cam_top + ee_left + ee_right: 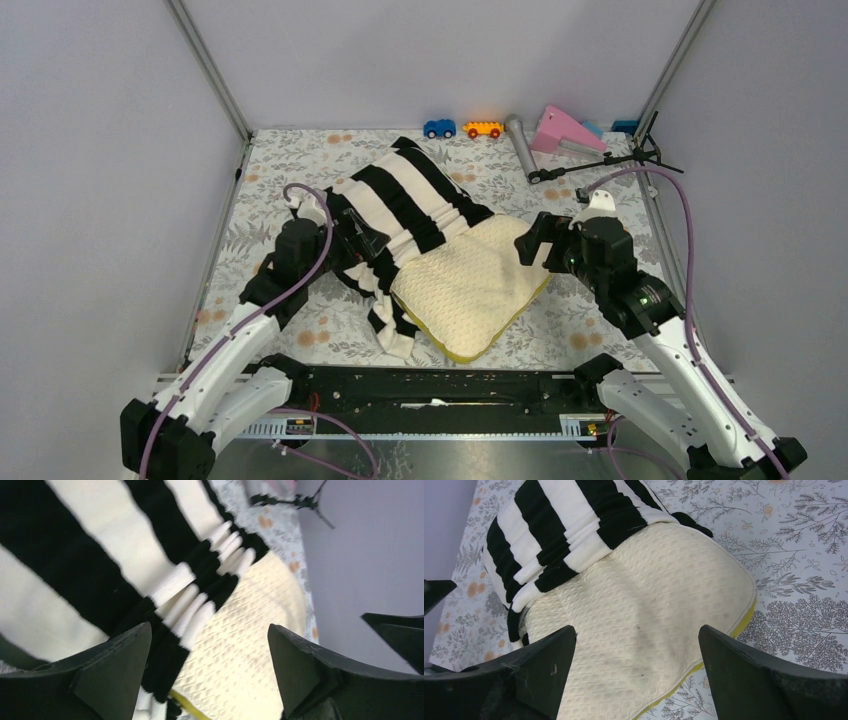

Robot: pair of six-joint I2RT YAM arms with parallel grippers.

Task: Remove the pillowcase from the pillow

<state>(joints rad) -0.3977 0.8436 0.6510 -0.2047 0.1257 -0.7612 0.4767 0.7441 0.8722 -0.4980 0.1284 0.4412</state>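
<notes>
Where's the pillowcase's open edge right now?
In the top view, the pillowcase ends in a bunched edge midway across the pillow, left of centre, beside the left gripper. The pillow's near-right half lies bare.

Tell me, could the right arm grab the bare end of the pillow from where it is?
Not without coming down first. The right gripper hangs open well above the pillow, over its uncovered end, nothing between them; the pillowcase is bunched farther back.

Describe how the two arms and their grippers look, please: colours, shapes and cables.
Both arms have white lower links and black joints: the left arm and the right arm. A purple cable runs along each one. The left gripper and the right gripper are black, with two broad, wedge-shaped fingers. A small green light shows on the right arm.
</notes>
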